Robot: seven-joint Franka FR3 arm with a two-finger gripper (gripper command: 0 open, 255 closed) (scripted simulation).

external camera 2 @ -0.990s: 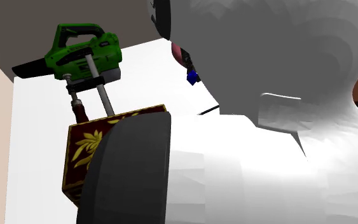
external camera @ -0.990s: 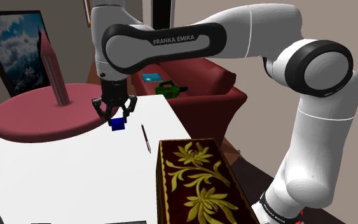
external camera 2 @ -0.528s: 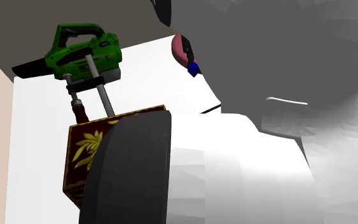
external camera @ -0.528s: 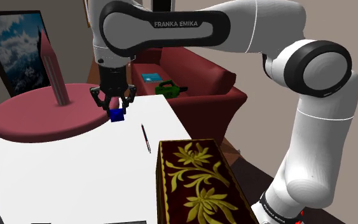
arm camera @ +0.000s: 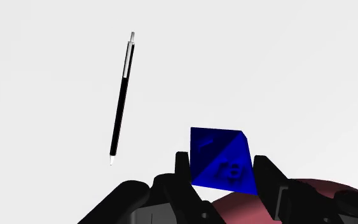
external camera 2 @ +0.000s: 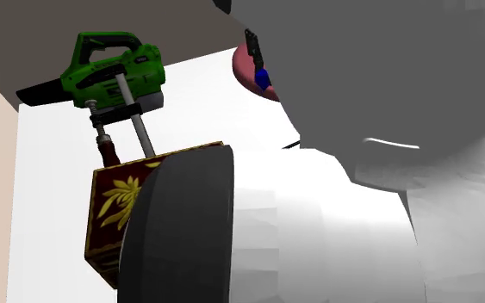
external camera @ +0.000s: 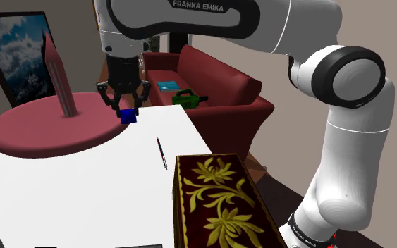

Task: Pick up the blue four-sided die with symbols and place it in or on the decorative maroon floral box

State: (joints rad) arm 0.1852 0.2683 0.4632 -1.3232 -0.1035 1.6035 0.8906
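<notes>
My black gripper [external camera: 125, 110] is shut on the blue die [external camera: 127, 116] and holds it in the air above the white table [external camera: 70, 190], near the edge of the round maroon tray [external camera: 49, 130]. In the wrist view the die [arm camera: 221, 160] sits clasped between the two fingers of the gripper [arm camera: 222, 172]. In the second exterior view, the die [external camera 2: 262, 80] is a small blue spot next to the arm. The maroon box with gold flowers [external camera: 218, 204] lies at the table's near right corner in the shoulder view, well away from the gripper; the box [external camera 2: 120, 202] also appears in the second exterior view.
A black pen [external camera: 161, 152] lies on the table between the die and the box; in the wrist view the pen [arm camera: 121, 98] appears above and to the left of the gripper. A green leaf blower [external camera 2: 102, 73] stands at the table's far side in the second exterior view. A red sofa [external camera: 218, 84] stands behind the table.
The gripper has risen with the blue die clasped in it, lifting it off the table, and drifted slightly toward the shoulder view's left.
</notes>
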